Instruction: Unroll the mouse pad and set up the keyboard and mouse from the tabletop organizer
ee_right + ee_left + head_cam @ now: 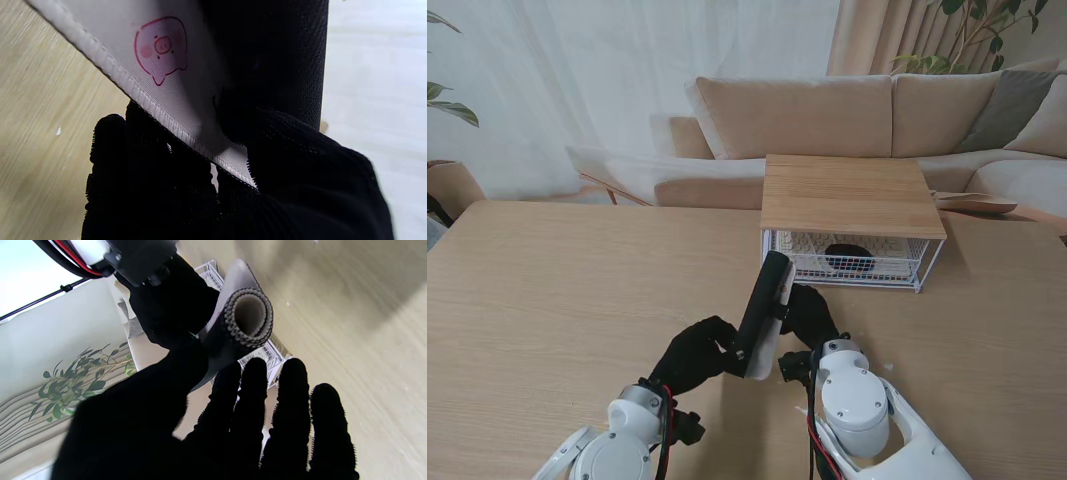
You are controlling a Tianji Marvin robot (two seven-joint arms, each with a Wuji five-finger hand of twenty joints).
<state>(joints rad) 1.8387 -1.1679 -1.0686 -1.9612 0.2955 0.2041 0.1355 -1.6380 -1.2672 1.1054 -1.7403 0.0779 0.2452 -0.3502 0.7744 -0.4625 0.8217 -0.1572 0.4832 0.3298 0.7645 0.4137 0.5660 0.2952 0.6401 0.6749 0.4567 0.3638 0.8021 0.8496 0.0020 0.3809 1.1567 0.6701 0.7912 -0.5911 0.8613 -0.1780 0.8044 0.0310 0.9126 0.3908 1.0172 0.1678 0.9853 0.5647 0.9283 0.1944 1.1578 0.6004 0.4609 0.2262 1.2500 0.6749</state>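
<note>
Mouse pad (762, 313) is still mostly rolled up, and it is lifted off the counter (547, 300), tilted up on end between the two hands. The roll is black on the outside, with a loose white flap running along its right side. In the left wrist view you look into the open end of the roll (248, 318), a round tube with a ridged edge. The right hand (810, 315) holds the pad from the right side. In the right wrist view its fingers (110, 160) are on one side of the white flap and the thumb (233, 116) is on the other, so the flap is pinched between them. The flap has a stitched edge and a little pink pig drawing (161, 50). The left hand (695, 352) is at the near end of the roll, on its left. Its fingers (290, 396) are stretched out side by side next to the roll, and I cannot tell if it holds the pad or only touches it. Farther from me stands the organizer (852, 225), a white wire basket with a wood top. Inside it is the keyboard (847, 250), pale and flat, with the mouse (848, 258), dark and round, on top of it. A sofa (847, 120) is behind the counter.
</note>
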